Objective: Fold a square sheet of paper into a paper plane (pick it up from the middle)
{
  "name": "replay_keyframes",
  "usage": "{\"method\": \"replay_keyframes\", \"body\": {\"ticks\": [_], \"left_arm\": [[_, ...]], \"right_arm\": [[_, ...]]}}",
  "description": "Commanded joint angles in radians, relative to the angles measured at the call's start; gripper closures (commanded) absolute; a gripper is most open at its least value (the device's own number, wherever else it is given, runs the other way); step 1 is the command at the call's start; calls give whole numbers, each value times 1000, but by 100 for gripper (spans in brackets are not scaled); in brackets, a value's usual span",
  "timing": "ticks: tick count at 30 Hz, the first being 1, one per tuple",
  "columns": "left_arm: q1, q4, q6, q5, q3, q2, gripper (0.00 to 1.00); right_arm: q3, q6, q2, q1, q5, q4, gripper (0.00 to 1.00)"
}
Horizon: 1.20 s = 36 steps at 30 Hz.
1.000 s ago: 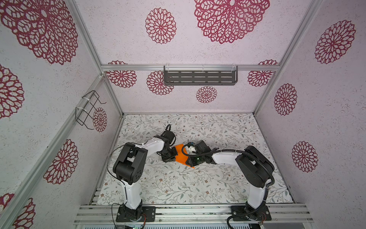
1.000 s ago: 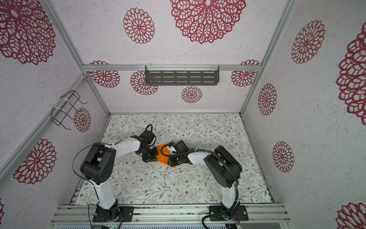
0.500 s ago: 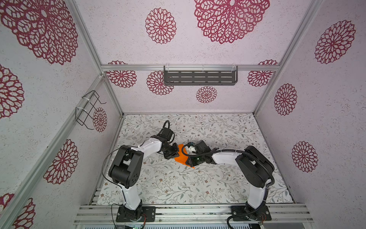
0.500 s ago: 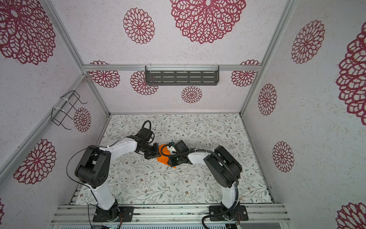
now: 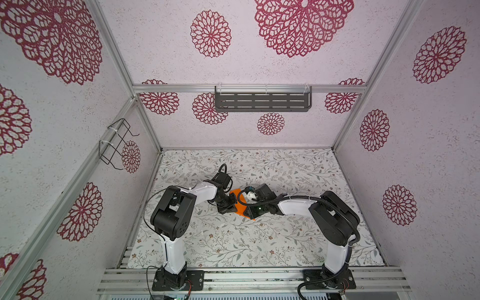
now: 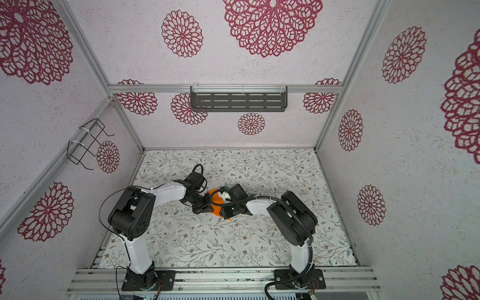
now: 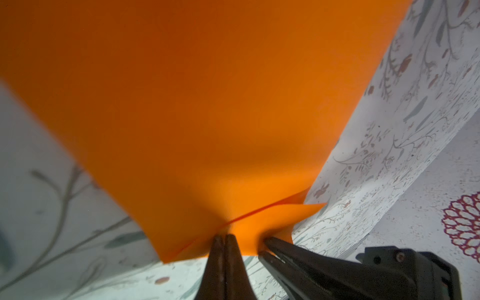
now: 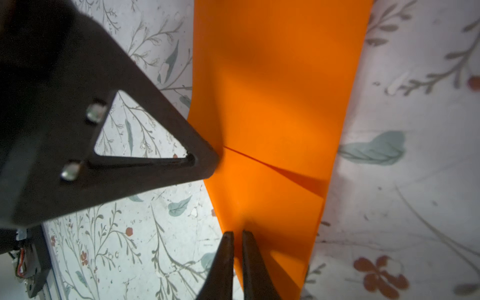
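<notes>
The square sheet of paper [image 5: 240, 209] [image 6: 217, 200] is bright orange, doubled over with a crease, and lying on the floral mat at mid-table between both arms. In the left wrist view the paper [image 7: 194, 104] fills the frame, and my left gripper [image 7: 224, 237] is shut on its near edge. In the right wrist view my right gripper [image 8: 237, 233] is slightly open at another edge of the paper [image 8: 272, 104]. In both top views the left gripper [image 5: 231, 204] [image 6: 206, 204] and right gripper [image 5: 246, 210] [image 6: 224, 210] nearly meet. A paper plane is not in view.
A dark slotted shelf [image 5: 262, 101] hangs on the back wall and a wire rack [image 5: 117, 142] on the left wall. The floral mat [image 5: 259, 246] covers the floor, with an aluminium rail [image 5: 246, 275] at the front edge.
My left gripper has slid a little to the right along the paper and finished closing on its edge. The right arm has stayed where it was.
</notes>
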Motion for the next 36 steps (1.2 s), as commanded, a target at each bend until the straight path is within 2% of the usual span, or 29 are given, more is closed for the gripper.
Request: {"method": "replay_keyframes", "body": {"ticks": [1,7,14,18,27,36], "left_arm": [[-9,-97,35,-82,18,32,100],[-15,-159,46,-136,41,88,100],[-14,-185,53,-161,48,106,100],[-15,-183,54,-160,50,113,100],[-14,-194,61,-164,56,124,100],[-14,-201,65,-166,60,127,100]], "right_arm": [[-33,-101,-13,0,24,-29,87],[-60,-207,-39,2,26,-46,87],[-121,-247,-107,4,47,-33,87],[-141,-246,-115,5,49,-40,87],[-178,-204,-121,5,130,-65,91],[-299,-140,-200,7,188,-21,97]]}}
